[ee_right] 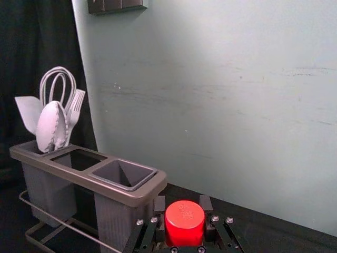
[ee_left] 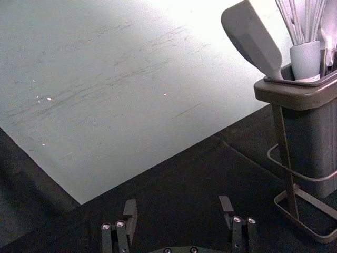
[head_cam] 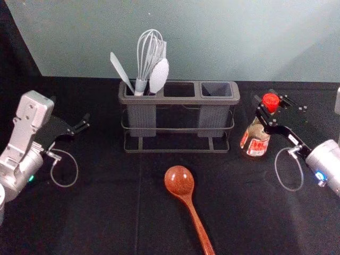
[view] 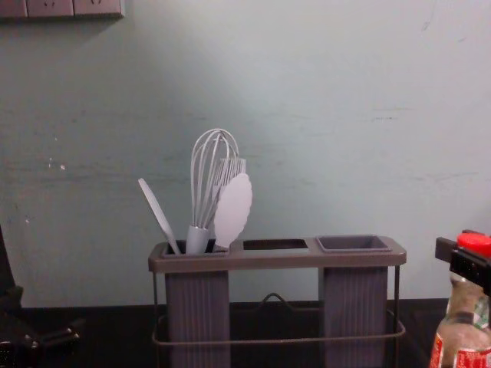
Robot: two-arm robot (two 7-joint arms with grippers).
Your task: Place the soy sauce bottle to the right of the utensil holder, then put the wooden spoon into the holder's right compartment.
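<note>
Your right gripper (ee_right: 182, 201) pinches the soy sauce bottle (head_cam: 257, 145) near its cap, right of the utensil holder (head_cam: 180, 100), so please make its base flat before gently releasing, while the left gripper (ee_left: 178, 203) hangs spread left of the holder.

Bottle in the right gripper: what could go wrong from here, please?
The right gripper has its fingers high on the bottle, near the cap, so it might swing or tip on release. The holder stands nearby; a sideways move could knock it. Later, the spoon, with its wide head, might catch the right compartment's rim.
</note>
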